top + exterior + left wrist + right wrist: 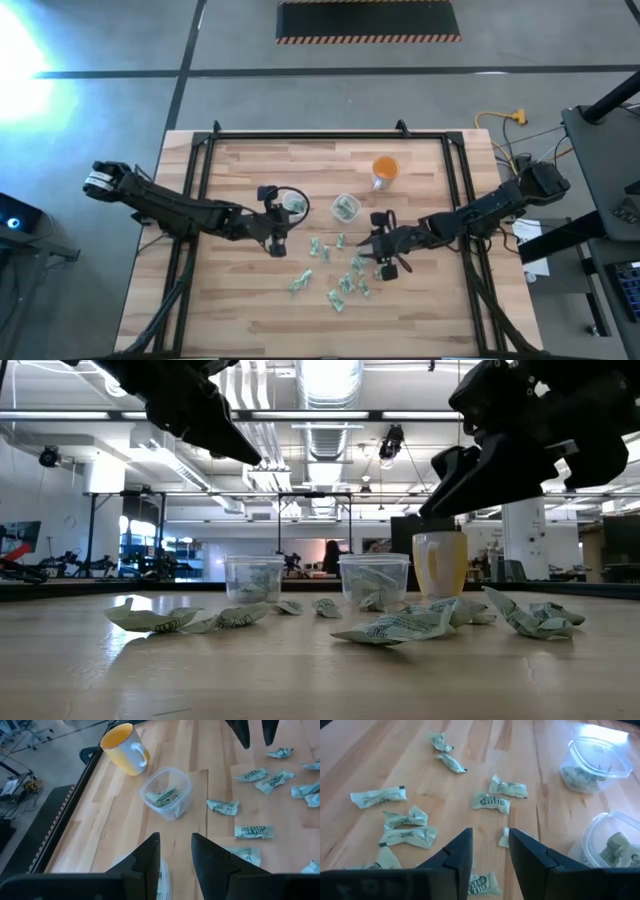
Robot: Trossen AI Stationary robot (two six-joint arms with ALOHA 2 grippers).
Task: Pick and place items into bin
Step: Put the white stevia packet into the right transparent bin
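Note:
Several tiny pale green-and-white wrappers [345, 280] lie scattered on the wooden table [230, 300], and they are also seen close up as wrappers [491, 801]. Two clear plastic cups stand near the table's middle, and both hold wrappers: one cup [294, 205] and the other cup [346, 207]. My left gripper [277, 243] hovers open beside the first cup, whose rim [164, 879] shows under its fingers. My right gripper [383, 262] hangs open above the wrappers with nothing between its fingers; one wrapper [504, 838] lies just ahead of them.
An orange cup [385, 170] stands toward the far edge, behind the clear cups, and shows as a yellow mug [125, 747] in the left wrist view. A black metal frame [200, 160] runs along the table's sides. Bare wood lies at the near-left.

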